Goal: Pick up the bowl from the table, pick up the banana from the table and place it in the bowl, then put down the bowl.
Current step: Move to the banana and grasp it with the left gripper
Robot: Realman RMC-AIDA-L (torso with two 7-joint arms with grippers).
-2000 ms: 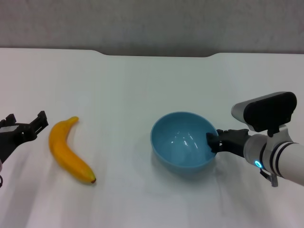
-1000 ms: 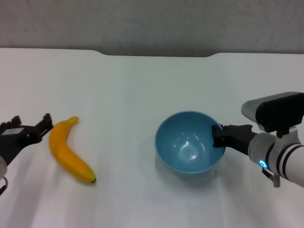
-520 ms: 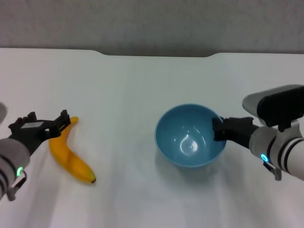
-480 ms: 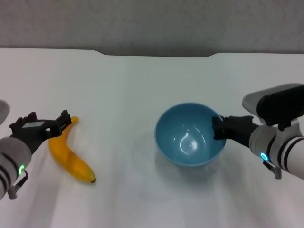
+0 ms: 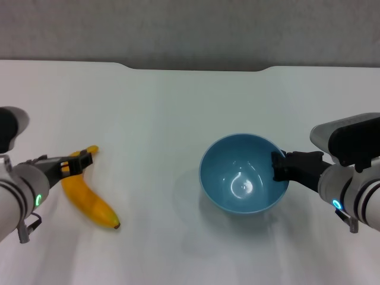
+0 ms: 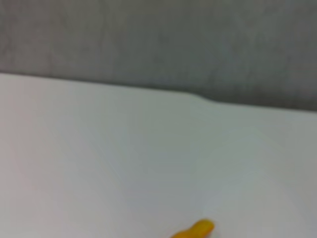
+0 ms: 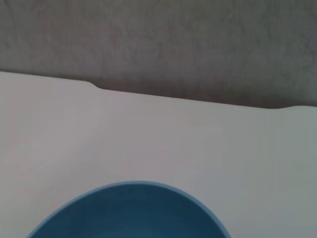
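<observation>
Gripping the bowl [image 5: 244,173] by its right rim, the right gripper [image 5: 280,166] sits at the right middle of the head view, its dark fingers clamped on the rim edge, one inside and one outside as far as can be seen; the fingertips themselves are hard to separate from the dark housing behind them. A soft shadow lies under and to the left of the bowl on the table [image 5: 178,107], so it appears to be lifted slightly, though the exact gap cannot be judged. The bowl's inside shows only glossy highlights. At the left middle of the head view, the left gripper [image 5: 76,162] lies over the stem end of the banana [image 5: 89,199], and its dark fingers hide the fruit just below the stem's tip, which still shows. Whether they are pressed on the fruit or merely around it cannot be told. The rest of the banana lies on the table, curving down towards the lower right, with its dark tip at the lower end. Most of the left arm is cut off by the left edge. The left wrist view shows only a small blurred yellow end of the banana at its bottom edge, with no fingers visible. The right wrist view shows only the bowl's far rim, cut off at the bottom.
</observation>
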